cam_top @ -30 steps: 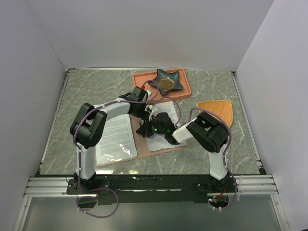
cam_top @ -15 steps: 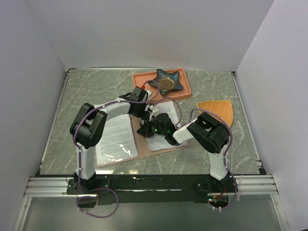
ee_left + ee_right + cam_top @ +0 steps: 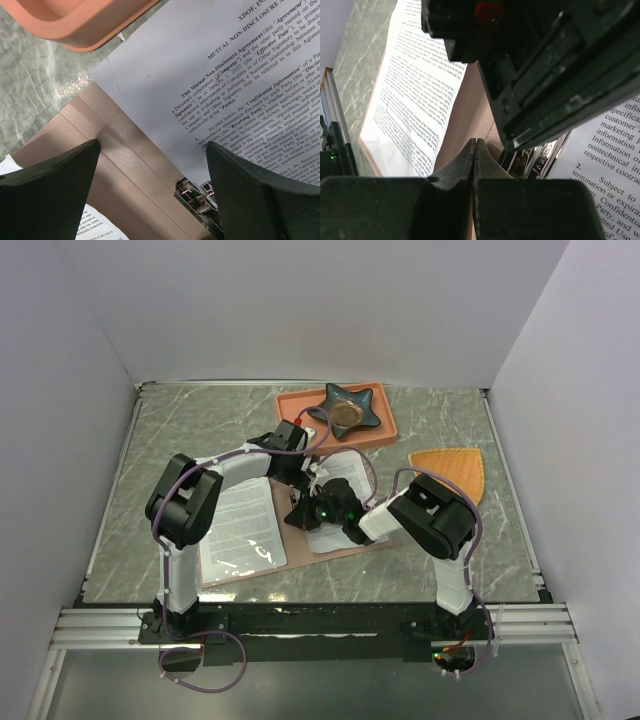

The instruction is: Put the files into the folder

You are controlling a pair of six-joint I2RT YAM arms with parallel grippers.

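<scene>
The pinkish-brown folder point(image 3: 282, 550) lies open and flat. One printed sheet of the files point(image 3: 240, 525) rests on its left half and another point(image 3: 345, 468) on its right half. My left gripper point(image 3: 152, 145) hovers open over the spine, with the silver clip point(image 3: 197, 200) just below its right finger and the right sheet point(image 3: 225, 75) beyond. My right gripper point(image 3: 475, 141) is shut with nothing in it. Its tips point at the bare folder point(image 3: 470, 110) beside the clip point(image 3: 540, 160), with the left sheet point(image 3: 415, 90) on the far side. In the top view the two grippers crowd together over the spine.
A salmon-orange tray point(image 3: 385, 428) holding a dark star-shaped dish point(image 3: 347, 410) stands just behind the folder; its rim point(image 3: 85, 25) is close to my left gripper. An orange fan-shaped mat point(image 3: 452, 468) lies to the right. White walls enclose the table.
The right arm has shifted very slightly toward the spine. The left gripper stays open in the same spot, and the sheets have not moved.
</scene>
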